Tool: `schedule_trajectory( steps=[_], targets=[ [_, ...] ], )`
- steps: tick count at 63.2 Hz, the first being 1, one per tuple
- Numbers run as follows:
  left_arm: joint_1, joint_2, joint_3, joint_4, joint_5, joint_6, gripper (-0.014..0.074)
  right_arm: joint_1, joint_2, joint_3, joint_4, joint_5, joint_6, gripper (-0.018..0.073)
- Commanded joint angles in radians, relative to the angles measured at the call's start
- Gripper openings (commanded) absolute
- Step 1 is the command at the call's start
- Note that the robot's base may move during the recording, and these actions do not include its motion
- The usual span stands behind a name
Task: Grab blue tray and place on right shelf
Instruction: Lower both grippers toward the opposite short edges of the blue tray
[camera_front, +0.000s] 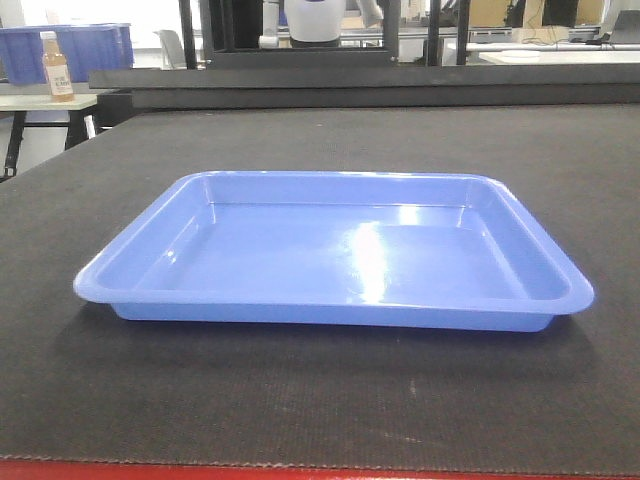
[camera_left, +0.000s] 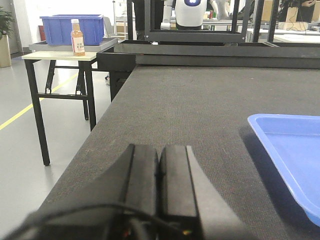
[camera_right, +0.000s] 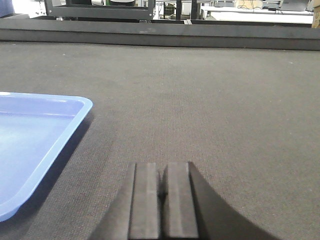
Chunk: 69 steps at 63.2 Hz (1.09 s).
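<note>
The blue tray (camera_front: 335, 250) lies flat and empty on the dark mat-topped table (camera_front: 320, 410), in the middle of the front view. My left gripper (camera_left: 160, 148) is shut and empty, low over the mat to the left of the tray's corner (camera_left: 290, 155). My right gripper (camera_right: 163, 165) is shut and empty, low over the mat to the right of the tray's edge (camera_right: 35, 145). Neither gripper touches the tray. Neither gripper shows in the front view. The right shelf is out of view.
A raised dark rail (camera_front: 380, 82) runs along the table's far edge. At the left a small side table (camera_left: 57, 56) carries a deep dark-blue bin (camera_left: 70, 27) and a bottle (camera_left: 77, 37). The table's left edge (camera_left: 95, 140) drops to the floor. A red front edge (camera_front: 300, 472) shows below.
</note>
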Motion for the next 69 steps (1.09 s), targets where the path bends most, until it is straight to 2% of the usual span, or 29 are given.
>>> schedule_trajectory(
  steps=[1, 48, 51, 55, 59, 63, 69],
  targets=[
    [0.0, -0.015, 0.029, -0.005, -0.084, 0.001, -0.0048, 0.0, -0.021, -0.023, 0.003, -0.092, -0.009, 0.0056],
    [0.001, -0.015, 0.029, -0.007, -0.11, -0.001, -0.0048, 0.0, -0.02, -0.023, 0.003, -0.129, -0.009, 0.0056],
    [0.0, -0.01, 0.029, -0.025, -0.113, -0.001, -0.0048, 0.0, -0.02, -0.023, 0.003, -0.137, -0.009, 0.0056],
    [0.0, -0.006, 0.021, -0.092, -0.157, -0.002, -0.0048, 0.0, -0.02, -0.029, 0.003, -0.19, -0.008, 0.0057],
    [0.0, 0.0, -0.013, -0.108, -0.189, -0.002, -0.0048, 0.0, -0.02, -0.062, 0.003, -0.215, -0.008, 0.0057],
    [0.0, 0.018, -0.108, -0.082, -0.125, -0.002, -0.0048, 0.0, -0.02, -0.133, 0.003, -0.196, -0.008, 0.0057],
    [0.0, 0.099, -0.341, 0.024, 0.121, -0.001, -0.0047, 0.0, -0.004, -0.299, 0.003, -0.065, -0.008, 0.006]
  ],
)
